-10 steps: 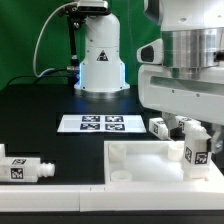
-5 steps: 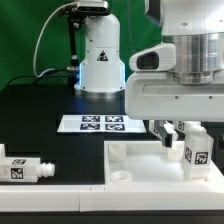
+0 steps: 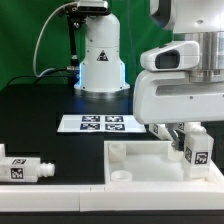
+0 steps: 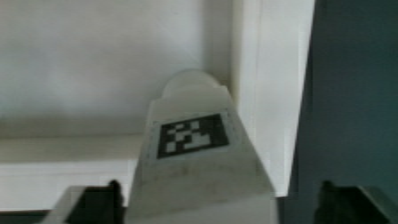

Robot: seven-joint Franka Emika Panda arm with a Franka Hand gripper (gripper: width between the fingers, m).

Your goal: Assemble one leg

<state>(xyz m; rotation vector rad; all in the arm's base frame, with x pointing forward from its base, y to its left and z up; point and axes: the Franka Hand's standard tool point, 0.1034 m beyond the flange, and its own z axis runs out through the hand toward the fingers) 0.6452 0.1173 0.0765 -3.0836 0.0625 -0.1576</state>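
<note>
The gripper (image 4: 217, 205) has its two dark fingertips (image 4: 93, 203) standing on either side of a white leg (image 4: 199, 150). They are still apart from it. In the exterior view the leg (image 3: 197, 148) stands upright, tag facing out, at the exterior view's right, inside the raised rim of the large white panel (image 3: 135, 160). A second leg (image 3: 24, 168) lies on its side well apart, near the left edge. The marker board (image 3: 98, 124) lies behind the panel.

Even bright light, soft shadows; blurry, out-of-focus wrist view.
</note>
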